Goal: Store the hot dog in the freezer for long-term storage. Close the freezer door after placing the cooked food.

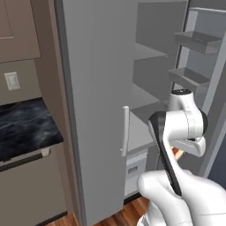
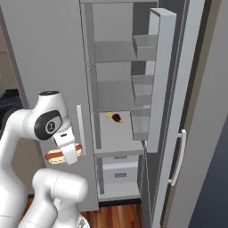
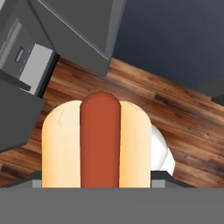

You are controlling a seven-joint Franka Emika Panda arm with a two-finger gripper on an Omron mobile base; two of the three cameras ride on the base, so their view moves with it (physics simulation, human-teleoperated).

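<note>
1. The gripper [image 2: 67, 153] is clamped on the hot dog [image 3: 95, 144], its jaws pressed against the bun's two long sides. In the hand view the food sits right between the finger tips, its rounded end pointing away from the hand.
2. The hot dog is a smooth, pale tan bun, plump and rounded, with a glossy red-brown sausage running along the groove in its top. In the right base view it sticks out on either side of the white hand, lying roughly level.
3. Below the jaws lies a wooden floor [image 3: 175, 127] of brown planks with visible grain.
4. Ahead of the jaws stands the freezer [image 2: 116, 102], a tall narrow grey compartment with flat matte shelves and two boxy drawers [image 2: 119, 171] at the bottom.
5. On one middle shelf, well apart from the gripper, rests a small dark red-brown lump of food [image 2: 116, 118] with a yellow bit beside it.
6. The freezer door [image 2: 160, 75] stands swung open beyond the compartment, with squared grey bins on its inner face.
</note>
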